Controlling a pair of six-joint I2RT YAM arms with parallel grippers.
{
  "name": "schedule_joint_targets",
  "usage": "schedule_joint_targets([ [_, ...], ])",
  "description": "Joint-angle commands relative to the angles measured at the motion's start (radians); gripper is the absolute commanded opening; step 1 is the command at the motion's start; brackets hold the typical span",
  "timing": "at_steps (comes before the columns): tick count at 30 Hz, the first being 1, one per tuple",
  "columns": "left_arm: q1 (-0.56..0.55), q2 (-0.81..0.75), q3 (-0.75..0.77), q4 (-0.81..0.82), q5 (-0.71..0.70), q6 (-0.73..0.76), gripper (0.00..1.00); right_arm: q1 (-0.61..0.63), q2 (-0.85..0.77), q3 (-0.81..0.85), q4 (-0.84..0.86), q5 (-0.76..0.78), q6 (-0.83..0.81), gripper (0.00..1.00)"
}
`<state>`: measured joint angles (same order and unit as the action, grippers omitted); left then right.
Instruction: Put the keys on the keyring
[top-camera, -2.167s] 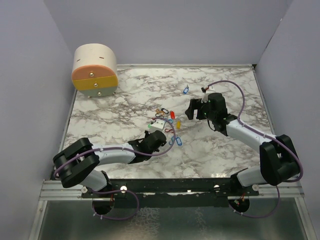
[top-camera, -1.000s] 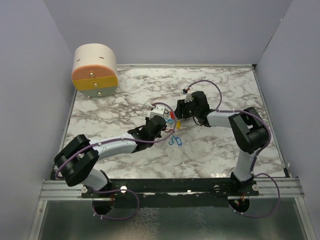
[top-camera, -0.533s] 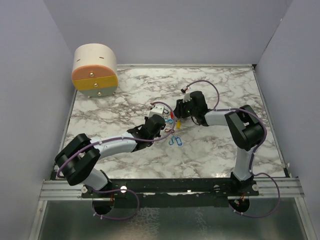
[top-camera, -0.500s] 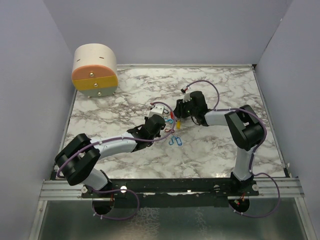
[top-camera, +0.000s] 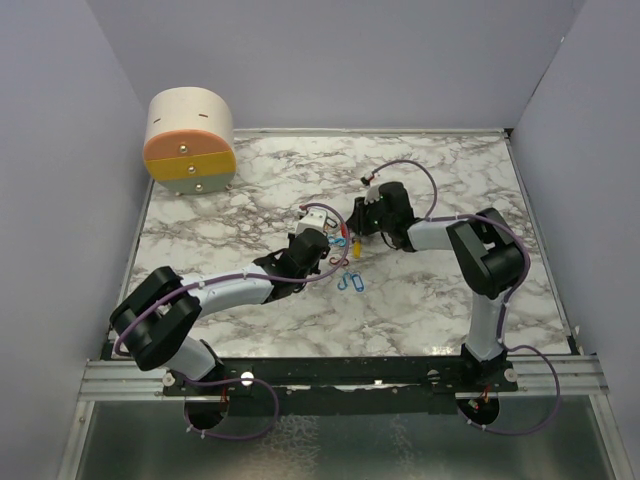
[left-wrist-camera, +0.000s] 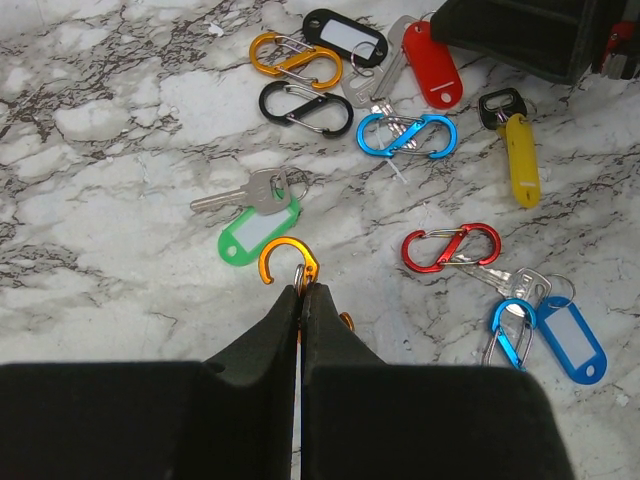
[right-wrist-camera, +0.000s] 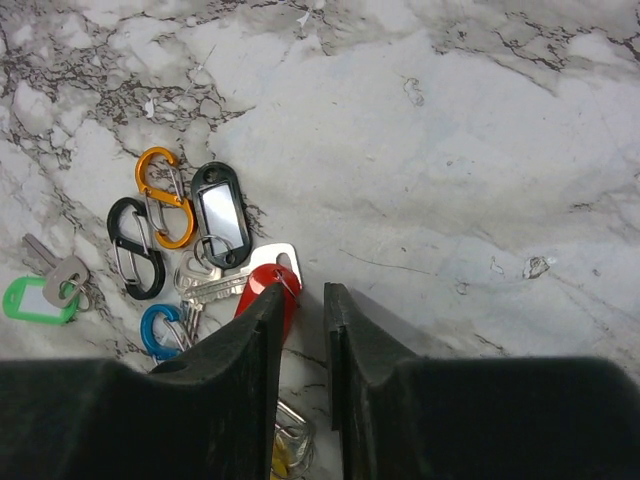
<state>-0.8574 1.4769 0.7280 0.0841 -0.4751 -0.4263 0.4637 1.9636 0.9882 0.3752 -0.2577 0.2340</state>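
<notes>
Marble table (top-camera: 430, 300), round cream-and-orange box (top-camera: 190, 140) at upper left in the top view only, left gripper (left-wrist-camera: 301, 292) clenched on orange carabiner (left-wrist-camera: 288, 257) at centre of its wrist view, right gripper (right-wrist-camera: 312, 300) narrowly parted with nothing in the gap, red key (right-wrist-camera: 270, 292) just left of it in frame, green key (left-wrist-camera: 258, 228) beside the carabiner.

The right arm (top-camera: 470, 250), earlier stretched out over the right half of the white-and-grey marble tabletop (top-camera: 430, 310), has folded inward. Its right gripper (right-wrist-camera: 305, 290) has reached the scattered tags and clips, fingertips just beside the red plastic key tag (right-wrist-camera: 268, 285), jaws narrowed from wide to a slim gap. The left gripper (left-wrist-camera: 301, 290), pinching an orange metal S-shaped carabiner clip (left-wrist-camera: 287, 242), has slid forward to the scatter's near edge.
</notes>
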Motion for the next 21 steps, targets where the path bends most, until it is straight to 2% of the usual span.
schedule_joint_targets([
  [1, 0.006, 0.008, -0.007, 0.014, 0.018, 0.008, 0.0, 0.006, 0.03, 0.027, 0.036, -0.023, -0.011, 0.22],
  [6, 0.008, 0.017, -0.003, 0.01, 0.02, 0.008, 0.0, 0.006, 0.04, 0.034, 0.029, -0.023, -0.017, 0.01],
  [12, 0.012, 0.032, 0.017, 0.0, 0.022, 0.006, 0.0, 0.007, -0.032, -0.043, 0.116, -0.012, -0.025, 0.0],
  [21, 0.013, 0.057, 0.126, -0.035, 0.033, 0.016, 0.0, 0.013, -0.232, -0.213, 0.231, -0.014, -0.086, 0.0],
])
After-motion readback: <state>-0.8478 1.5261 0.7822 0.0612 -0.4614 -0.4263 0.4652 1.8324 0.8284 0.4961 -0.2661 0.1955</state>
